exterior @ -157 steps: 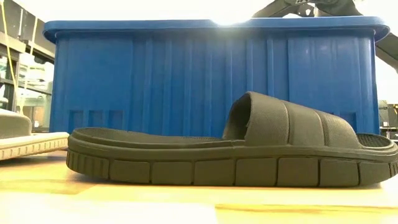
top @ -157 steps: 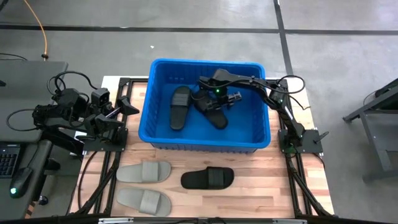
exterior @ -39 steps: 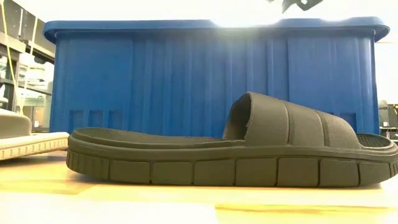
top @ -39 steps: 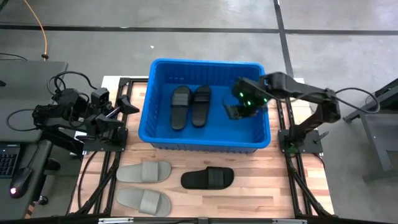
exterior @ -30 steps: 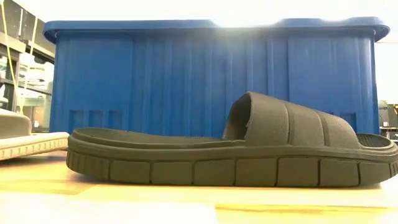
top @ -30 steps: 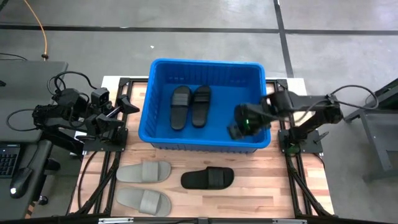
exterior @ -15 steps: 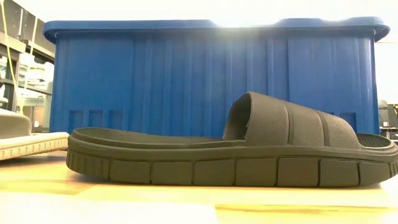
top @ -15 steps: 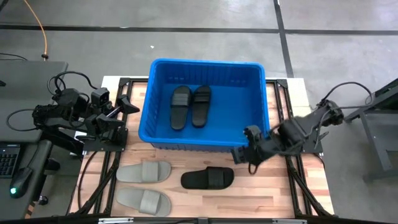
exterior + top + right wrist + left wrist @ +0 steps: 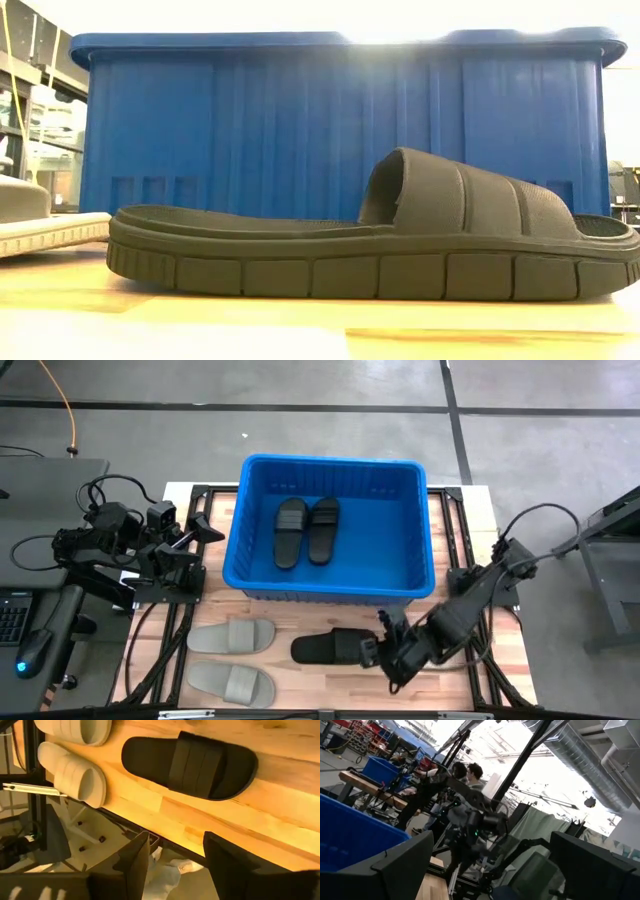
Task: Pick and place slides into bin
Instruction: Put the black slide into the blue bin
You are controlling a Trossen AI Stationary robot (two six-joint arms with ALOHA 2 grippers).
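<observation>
The right gripper (image 9: 385, 656), fingers spread and empty, hovered just beside the black slide (image 9: 333, 647); next, descend and grasp it.

An industrial robotics workshop: a butcher-block counter (image 9: 420, 685) on a black metal frame stands on bare concrete floor (image 9: 300, 420). Exposed ductwork (image 9: 580, 750) runs overhead; people (image 9: 470, 772) work at benches beside another blue tub (image 9: 380, 767).
</observation>
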